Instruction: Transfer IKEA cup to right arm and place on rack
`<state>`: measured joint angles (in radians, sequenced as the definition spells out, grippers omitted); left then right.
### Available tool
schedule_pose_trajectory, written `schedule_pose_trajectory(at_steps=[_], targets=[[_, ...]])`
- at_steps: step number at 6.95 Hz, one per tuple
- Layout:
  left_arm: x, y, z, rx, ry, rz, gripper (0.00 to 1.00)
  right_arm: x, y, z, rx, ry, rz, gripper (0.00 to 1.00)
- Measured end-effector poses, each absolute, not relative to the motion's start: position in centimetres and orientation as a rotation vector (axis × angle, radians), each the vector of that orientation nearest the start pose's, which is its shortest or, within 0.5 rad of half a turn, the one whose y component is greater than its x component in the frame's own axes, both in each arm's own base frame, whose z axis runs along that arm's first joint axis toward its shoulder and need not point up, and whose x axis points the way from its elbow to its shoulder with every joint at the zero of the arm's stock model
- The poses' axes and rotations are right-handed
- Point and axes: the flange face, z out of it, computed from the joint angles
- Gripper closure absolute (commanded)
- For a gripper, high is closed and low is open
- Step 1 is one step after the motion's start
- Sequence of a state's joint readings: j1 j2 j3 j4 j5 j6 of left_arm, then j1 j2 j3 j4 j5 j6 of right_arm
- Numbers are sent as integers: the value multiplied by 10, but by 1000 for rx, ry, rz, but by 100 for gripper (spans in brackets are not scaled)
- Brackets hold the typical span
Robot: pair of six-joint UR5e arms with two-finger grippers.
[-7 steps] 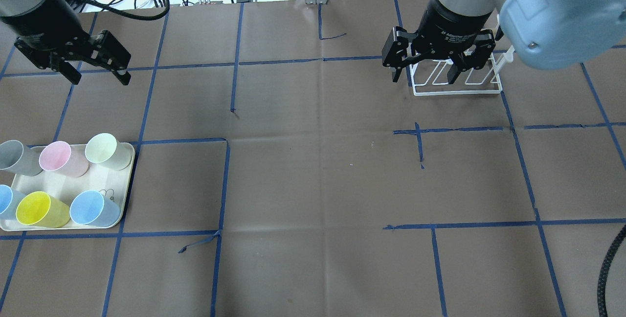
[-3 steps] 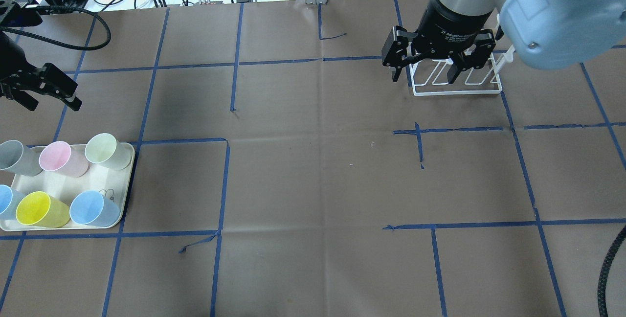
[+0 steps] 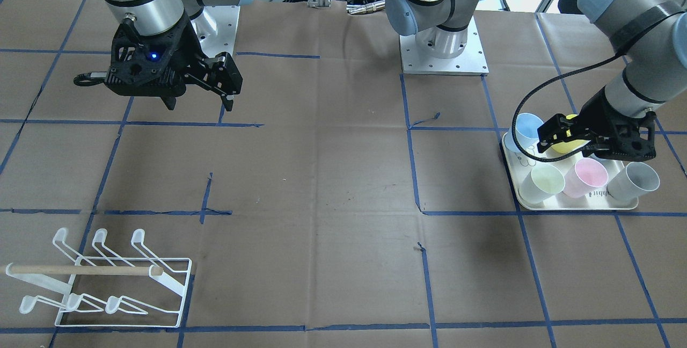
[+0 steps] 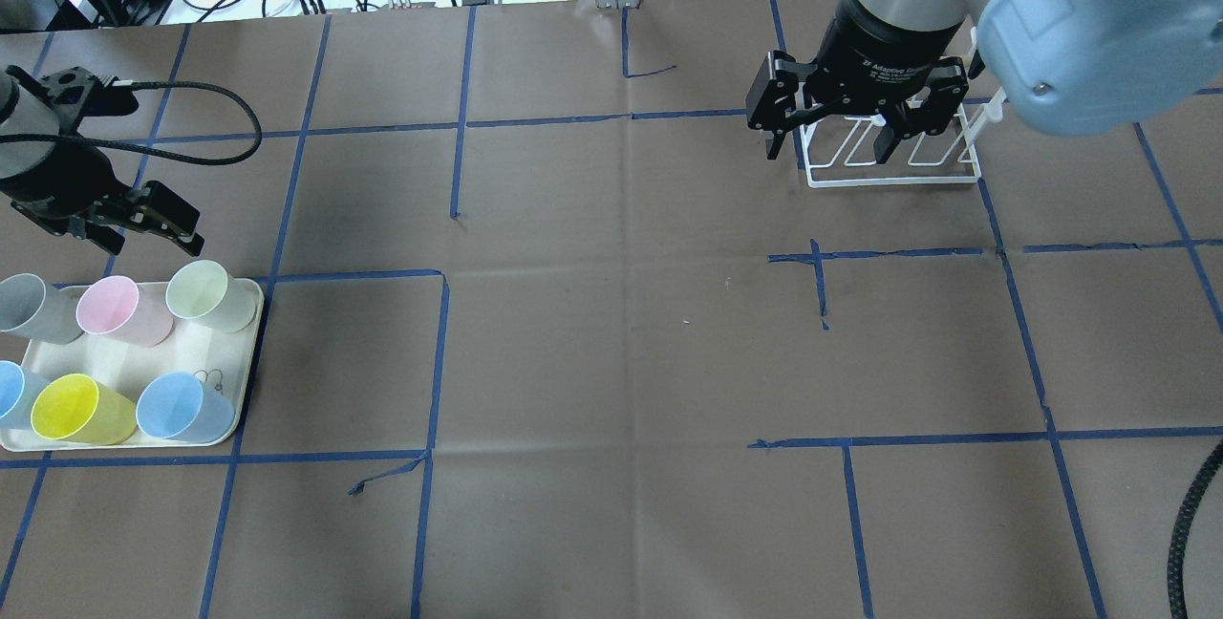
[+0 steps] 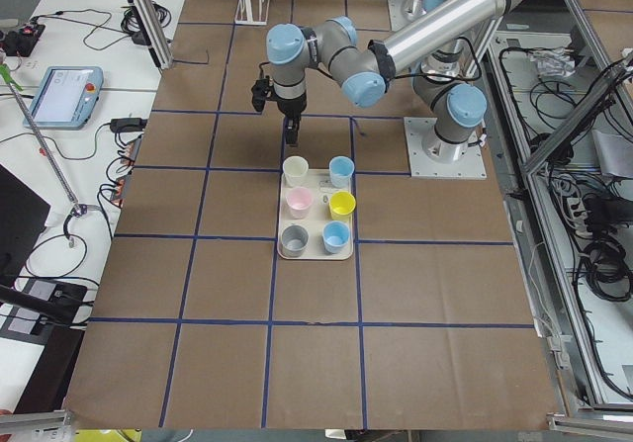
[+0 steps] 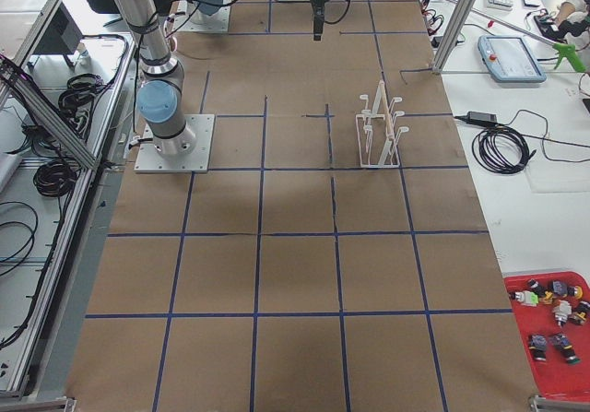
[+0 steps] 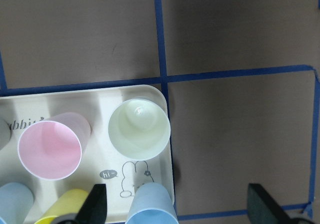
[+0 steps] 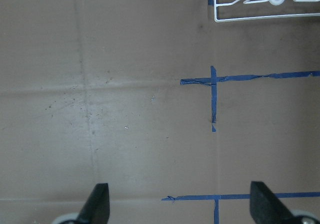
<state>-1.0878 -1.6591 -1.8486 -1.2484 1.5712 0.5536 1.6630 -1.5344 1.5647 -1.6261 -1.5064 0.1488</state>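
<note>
Overhead exterior shows you smooth, tapered plastic cups [image 4: 199, 289] on a glossy cream tray [image 4: 239, 352]. The left gripper [image 4: 145, 229] has its fingers spread and empty. The right gripper [image 4: 829, 143] is spread too, near the white wire rack [image 4: 898, 182].

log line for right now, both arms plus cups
left gripper open, by tray | right gripper open, empty | six cups on tray, none grasped | rack empty | stage: pre-grasp

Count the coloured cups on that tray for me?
6, all on the cream tray. Far row in the overhead view: grey cup, pink cup, pale green cup. Near row: left blue cup, cut by the picture's edge, yellow cup, right blue cup. None seems hidden.
</note>
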Motion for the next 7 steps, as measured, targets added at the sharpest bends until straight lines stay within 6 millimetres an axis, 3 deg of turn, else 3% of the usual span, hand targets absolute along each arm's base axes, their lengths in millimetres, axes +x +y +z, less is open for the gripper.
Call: schedule_pose_trajectory(at_steps=[3,7], targets=[[112,-500,291,106,3160,62,0,186,-495,478,86,3073,-26,0],[115,-504,249,103,3175,106,0,186,-495,477,86,3071,-25,0]])
